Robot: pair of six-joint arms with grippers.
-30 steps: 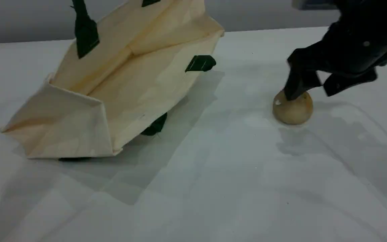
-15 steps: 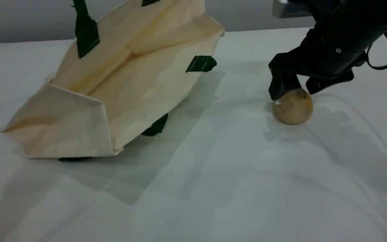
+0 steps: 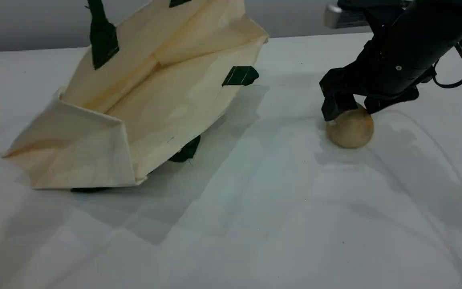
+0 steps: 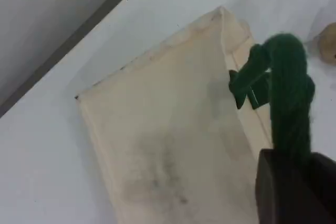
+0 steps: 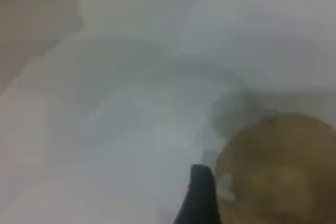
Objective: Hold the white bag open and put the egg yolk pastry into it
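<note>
The white bag (image 3: 163,100) lies tilted at the left of the table, its mouth raised toward the top edge by a dark green rope handle (image 3: 102,38). In the left wrist view my left gripper (image 4: 289,166) is shut on that handle (image 4: 287,87), with the bag (image 4: 168,145) hanging below. The egg yolk pastry (image 3: 350,129), a tan ball, rests on the table at the right. My right gripper (image 3: 354,109) stands open low over it, one finger on each side. Up close, one fingertip (image 5: 199,198) sits just left of the pastry (image 5: 283,171).
The white table (image 3: 255,220) stretches between bag and pastry. A grey wall (image 3: 14,24) runs behind the far edge. A black cable (image 3: 461,76) loops off the right arm. Green tabs (image 3: 240,75) stick out from the bag's side.
My right gripper has shifted left and down, so its fingers now straddle the pastry instead of one resting on top. The bag and the pastry have stayed in place.
</note>
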